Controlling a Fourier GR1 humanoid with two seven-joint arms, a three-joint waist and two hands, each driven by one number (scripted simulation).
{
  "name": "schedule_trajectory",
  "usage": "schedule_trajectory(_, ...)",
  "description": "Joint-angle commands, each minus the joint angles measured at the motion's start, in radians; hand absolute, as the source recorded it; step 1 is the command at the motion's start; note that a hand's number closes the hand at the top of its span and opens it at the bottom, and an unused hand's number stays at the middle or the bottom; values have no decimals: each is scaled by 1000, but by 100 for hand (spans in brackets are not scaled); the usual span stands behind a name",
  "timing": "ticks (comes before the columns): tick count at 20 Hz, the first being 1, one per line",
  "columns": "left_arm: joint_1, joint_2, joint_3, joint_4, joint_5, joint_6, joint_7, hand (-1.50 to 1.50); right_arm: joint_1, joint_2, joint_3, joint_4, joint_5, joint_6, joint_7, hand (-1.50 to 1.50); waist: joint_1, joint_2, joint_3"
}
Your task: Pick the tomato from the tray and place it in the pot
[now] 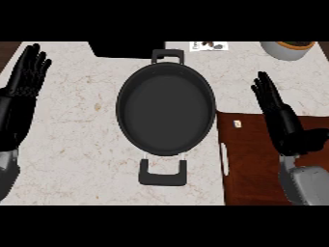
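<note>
A dark oval pot [166, 108] with a handle at each end stands in the middle of the marble counter, nothing inside it. The brown tray [249, 169] lies at the lower right, beside the pot. No tomato shows anywhere; only a small pale speck [238, 124] sits near the tray's far left corner. My right hand [284, 120] hovers over the tray's right half with fingers straight and thumb spread, open, and it hides part of the tray. At the left edge my left hand [26, 75] rests open, fingers up.
A black block [117, 48] sits at the counter's back edge behind the pot. A white bowl [288, 49] stands at the back right, and a small white card [208, 46] lies beside the pot's far handle. The counter ends at a dark wooden strip on the left.
</note>
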Motion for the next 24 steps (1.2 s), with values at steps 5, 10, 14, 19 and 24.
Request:
schedule_trajectory(5, 95, -23, 102, 55, 49, 100, 129, 0, 52, -314, -304, 116, -166, 292, -211, 150, -46, 10, 9)
schedule_trajectory(10, 113, -72, 83, 78, 107, 81, 184, 0, 142, -419, -371, 341, 25, 229, -493, -150, -43, 20, 11)
schedule_trajectory(14, 102, -67, 72, 28, 86, 103, 238, 0, 152, -438, -419, 513, 3, 377, -814, -150, -29, 13, 10)
schedule_trajectory(19, 75, -80, 89, 25, 64, 113, 295, 0, 108, -539, -392, 595, 91, 466, -890, -150, -32, 8, 6)
schedule_trajectory(24, 54, -104, 58, 31, 25, 159, 313, 0, 166, -657, -263, 397, 173, 513, -698, -150, -43, 5, 4)
